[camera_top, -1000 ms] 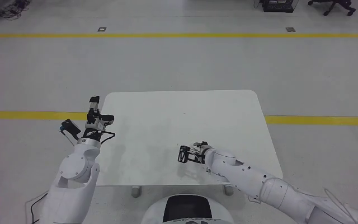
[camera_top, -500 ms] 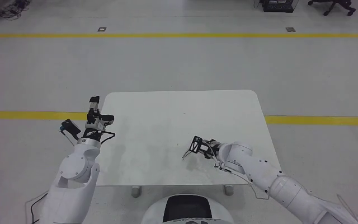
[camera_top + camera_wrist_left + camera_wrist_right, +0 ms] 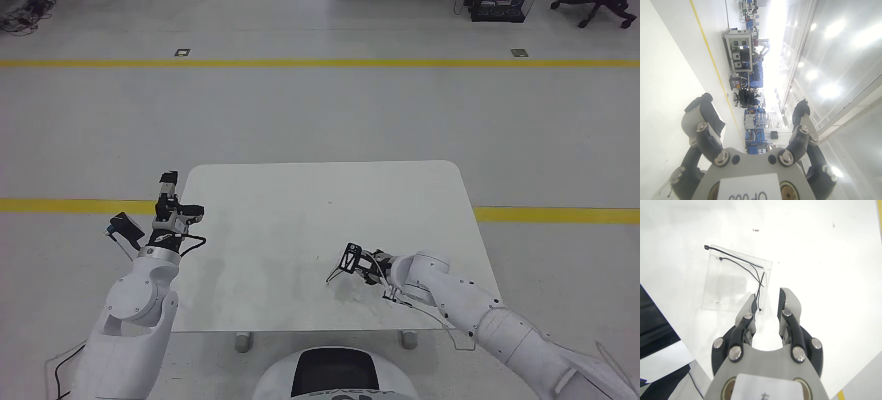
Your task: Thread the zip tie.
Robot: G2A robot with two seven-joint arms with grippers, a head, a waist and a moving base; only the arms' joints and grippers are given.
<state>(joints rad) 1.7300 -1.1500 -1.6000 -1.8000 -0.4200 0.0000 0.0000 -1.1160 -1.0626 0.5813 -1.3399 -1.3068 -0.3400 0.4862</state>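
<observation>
Zip ties (image 3: pixel 734 257) lie just beyond right hand (image 3: pixel 767 292).

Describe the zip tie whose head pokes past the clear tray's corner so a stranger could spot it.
On the white table, ahead of the open right gripper, lies a clear square plastic tray holding four black zip ties. The straight zip tie runs along the tray's edge farthest from the gripper; unlike the three crossing nearer the gripper, its head overhangs the tray's corner.
</observation>
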